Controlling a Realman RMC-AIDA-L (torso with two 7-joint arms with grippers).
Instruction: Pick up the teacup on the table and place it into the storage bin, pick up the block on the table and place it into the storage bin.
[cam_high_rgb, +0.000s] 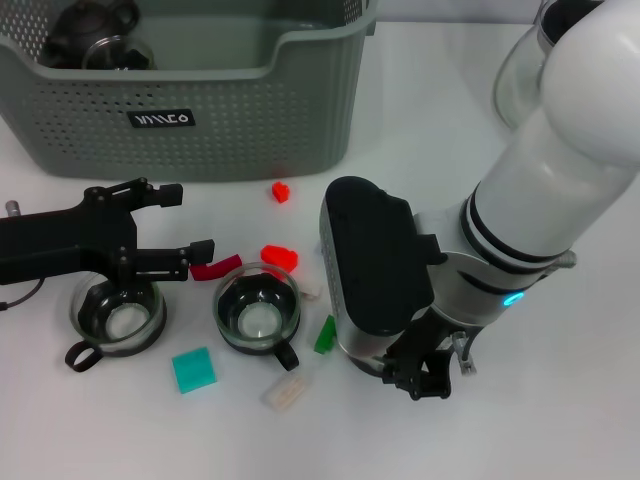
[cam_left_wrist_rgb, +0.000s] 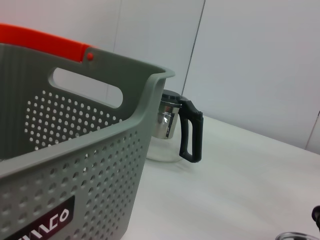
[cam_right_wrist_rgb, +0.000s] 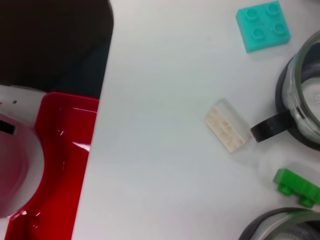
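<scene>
Nearest, a clear block (cam_high_rgb: 286, 392) and a teal block (cam_high_rgb: 193, 369) lie on the white worktop (cam_high_rgb: 560, 420), with bare surface all around the near edge and to the right. The right gripper (cam_high_rgb: 425, 375) hangs low just right of them, beside a green block (cam_high_rgb: 325, 335); whether it is open or closed cannot be told, the black wrist housing covers most of it. Two glass teacups sit mid-table: the right cup (cam_high_rgb: 258, 312) with its handle toward the clear block, the left cup (cam_high_rgb: 120, 315) partly under the left gripper (cam_high_rgb: 190, 222), whose fingers stand apart and hold nothing. A dark red block (cam_high_rgb: 216, 266) touches the gripper's lower fingertip; a red block (cam_high_rgb: 280, 257) lies at the right cup's rim, a small red one (cam_high_rgb: 281, 190) further back. Behind, the bin (cam_high_rgb: 250, 130) spans the far left, its top cut off; dark glassware (cam_high_rgb: 95, 40) lies inside, indistinct. A glass jug (cam_left_wrist_rgb: 172, 127) stands just right of the bin.
</scene>
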